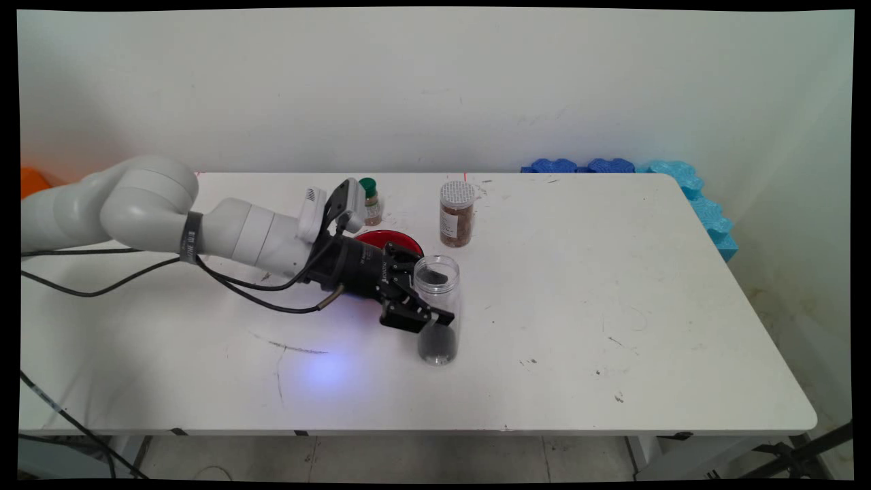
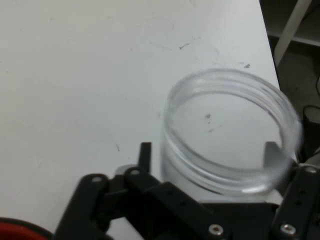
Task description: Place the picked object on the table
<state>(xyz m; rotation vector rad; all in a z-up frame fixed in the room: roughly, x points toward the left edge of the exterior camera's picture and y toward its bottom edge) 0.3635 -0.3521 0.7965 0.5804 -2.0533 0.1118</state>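
Gripper (image 1: 434,297) (image 2: 208,150): reaching in at a downward slant from the left of the clear jar (image 1: 441,280) (image 2: 200,172), straddling it about halfway up its wall, one finger (image 2: 145,152) lying just beside the jar's near side and the other showing dimly through the plastic on the far side. Seeming spread rather than clamped, judging from the hand view, with a thin strip of table showing between the nearer finger and the jar wall; not possible to tell whether the far pad is touching. Jar: standing upright and lidless on the white table (image 1: 612,306), mouth open to the hand camera, looking dark at its base in the main view, though whether from contents or from shadow cannot be told. Lying just behind and to the left of the jar, partly hidden by the wrist, a red plate (image 1: 381,238) (image 2: 20,233). Standing farther behind the jar, slightly to its right, a shorter lidded jar of brown stuff (image 1: 456,214). Standing behind and to the left of the clear jar, beyond the plate, a small bottle with a green cap (image 1: 371,201). Lining the table's far right corner, well apart from the jar, blue foam pieces (image 1: 612,165).
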